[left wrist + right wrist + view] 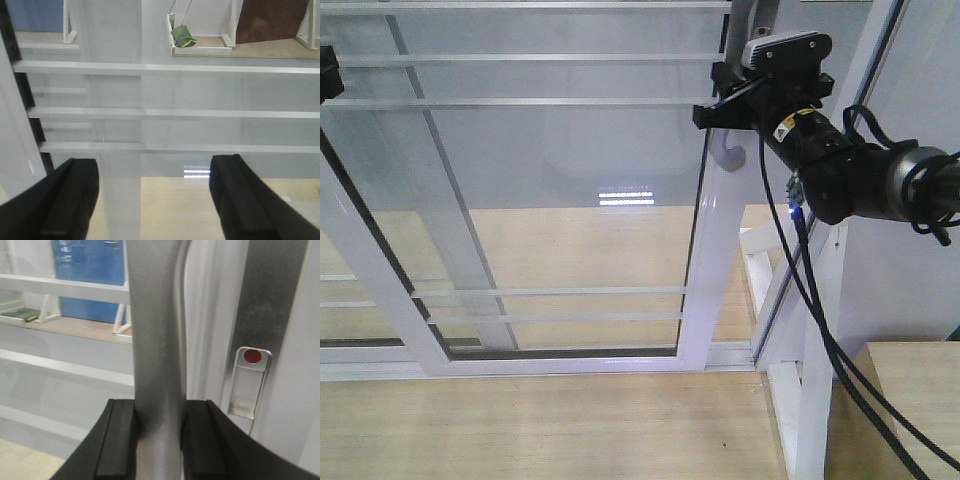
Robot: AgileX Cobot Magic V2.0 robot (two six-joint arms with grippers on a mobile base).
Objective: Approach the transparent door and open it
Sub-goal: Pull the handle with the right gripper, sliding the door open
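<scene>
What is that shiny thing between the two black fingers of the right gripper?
The grey metal handle of the glass door fills the gap in the right gripper, touching both sides. The right wrist view shows it.

no text reads; the yellow sticker (786, 127) is too small.

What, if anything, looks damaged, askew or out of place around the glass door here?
Nothing stands out. The clear-glass sliding door in its white frame looks intact, with its thin white bars unbroken. The right gripper is shut squarely on the door's curved grey metal pull handle; the left gripper hangs open facing the glass.
</scene>
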